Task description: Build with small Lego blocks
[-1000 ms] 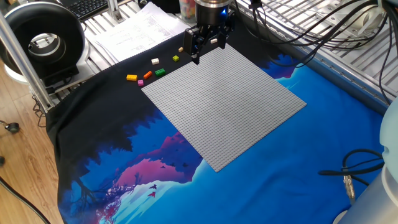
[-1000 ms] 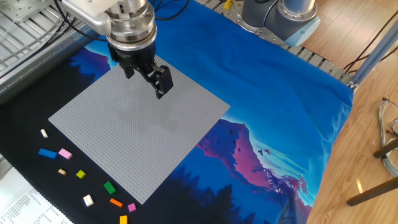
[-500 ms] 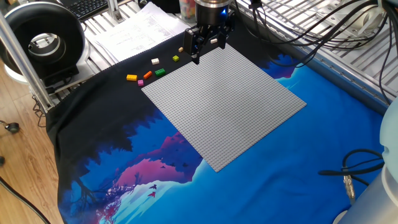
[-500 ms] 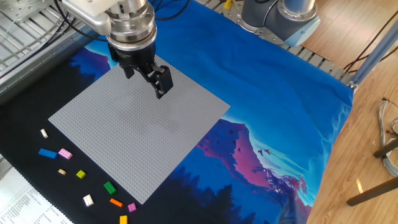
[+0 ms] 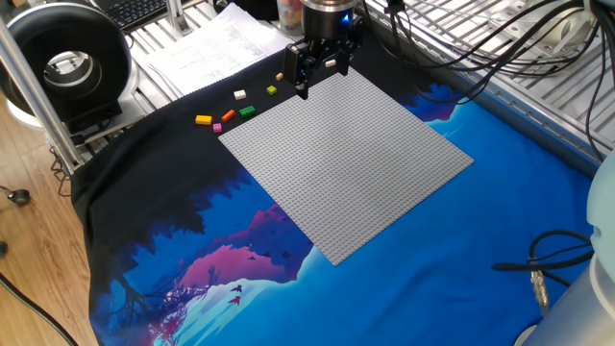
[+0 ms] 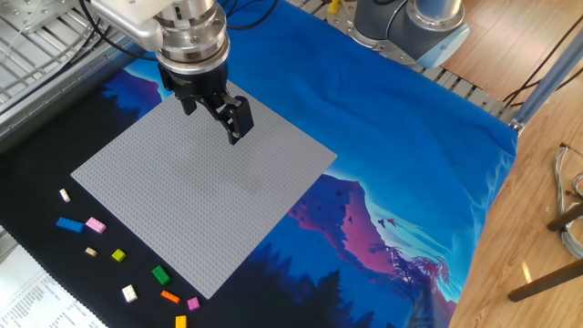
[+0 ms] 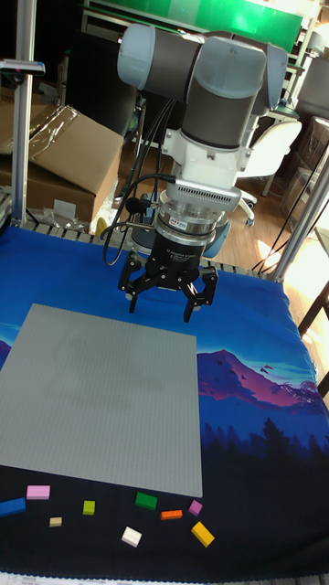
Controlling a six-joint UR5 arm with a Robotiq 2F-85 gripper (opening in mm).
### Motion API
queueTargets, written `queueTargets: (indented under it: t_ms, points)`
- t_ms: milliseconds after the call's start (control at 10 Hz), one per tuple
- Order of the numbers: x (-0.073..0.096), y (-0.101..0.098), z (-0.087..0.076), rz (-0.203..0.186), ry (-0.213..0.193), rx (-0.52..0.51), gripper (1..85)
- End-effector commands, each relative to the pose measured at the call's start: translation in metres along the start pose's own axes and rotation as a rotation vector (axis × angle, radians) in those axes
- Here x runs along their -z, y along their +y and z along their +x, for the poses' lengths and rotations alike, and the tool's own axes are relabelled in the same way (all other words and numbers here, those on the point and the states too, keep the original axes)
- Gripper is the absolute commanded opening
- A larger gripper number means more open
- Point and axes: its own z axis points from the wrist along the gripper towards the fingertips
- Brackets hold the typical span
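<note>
The small Lego blocks lie loose on the dark cloth beside the grey baseplate [image 5: 346, 163]: orange-yellow [image 5: 203, 120], pink [image 5: 217, 127], red-orange [image 5: 228, 115], green [image 5: 248, 111], white [image 5: 239, 95] and lime [image 5: 272, 90]. The other fixed view also shows a blue one [image 6: 68, 224] and a pink one [image 6: 96, 225]. My gripper [image 5: 322, 79] hangs open over the baseplate's corner edge, apart from the bricks, with nothing between its fingers. It also appears from the opposite side [image 6: 211, 123] and in the tall view [image 7: 162, 306], above the plate [image 7: 91, 411].
Printed paper sheets [image 5: 216, 53] and a round black device [image 5: 67, 62] lie beyond the bricks. Cable bundles [image 5: 480, 38] run behind the arm. My own arm's base [image 6: 410, 23] stands at the cloth's far side. A cardboard box [image 7: 64, 155] sits behind the table.
</note>
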Motion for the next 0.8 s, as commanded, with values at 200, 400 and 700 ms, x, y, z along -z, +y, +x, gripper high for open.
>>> queueTargets:
  t_ms: [200,400,700]
  points:
    - [0.0012,0.0199,-0.0282,-0.052,-0.119,0.266,60.0]
    - [0.0009,0.02,-0.0283,-0.052,-0.119,0.267,59.7]
    - [0.0008,0.0182,-0.0289,-0.045,-0.121,0.275,59.7]
